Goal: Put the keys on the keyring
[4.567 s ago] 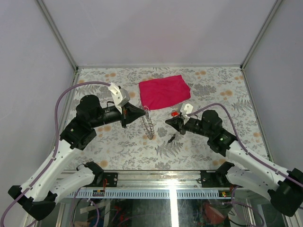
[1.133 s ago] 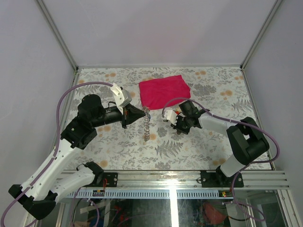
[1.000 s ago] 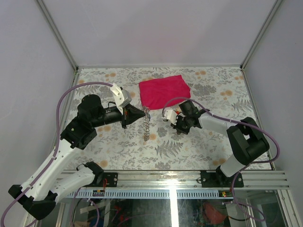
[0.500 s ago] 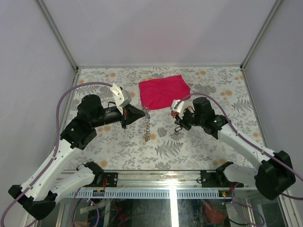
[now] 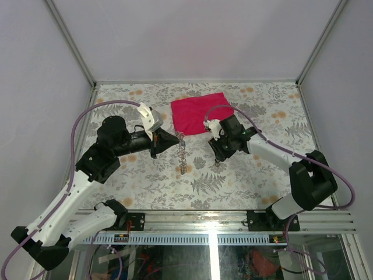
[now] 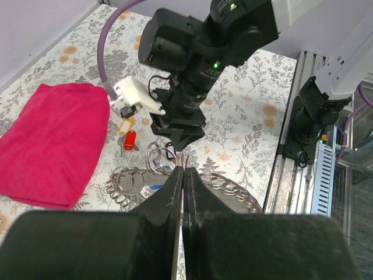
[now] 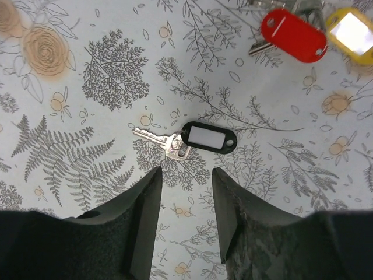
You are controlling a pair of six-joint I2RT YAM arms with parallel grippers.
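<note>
Silver catches the eye first. The large shiny silver keyring of coiled wire [image 6: 156, 158] sits right at the tip of the left gripper [image 6: 182, 169], and a string of linked silver rings [image 6: 230, 188] hangs from it above the table. The left fingers are pressed flat together with only a thin sliver of metal showing between them. I take it they have the keyring by its edge, lifted off the surface so its open centre faces the other arm and a key can be worked onto the coil.

The right gripper [image 7: 185, 175] hangs directly over a small flat silver key on a black oblong plastic tag with a white label [image 7: 195, 139]. Its dark fingers stand apart with nothing between them, one on each side of the key, which looks like lining up for a pick. The key lies flush on the floral-printed tabletop [image 7: 58, 146], thin and hard, so I'd guess the thicker tag offers the better purchase.

Two further keys lie close by, one on a glossy red oval tag [image 7: 293, 35] and one on a yellow tag [image 7: 349, 26]. Beyond them a soft, matte pink cloth [image 5: 201, 112] lies flat and untouched, close to the right arm.
</note>
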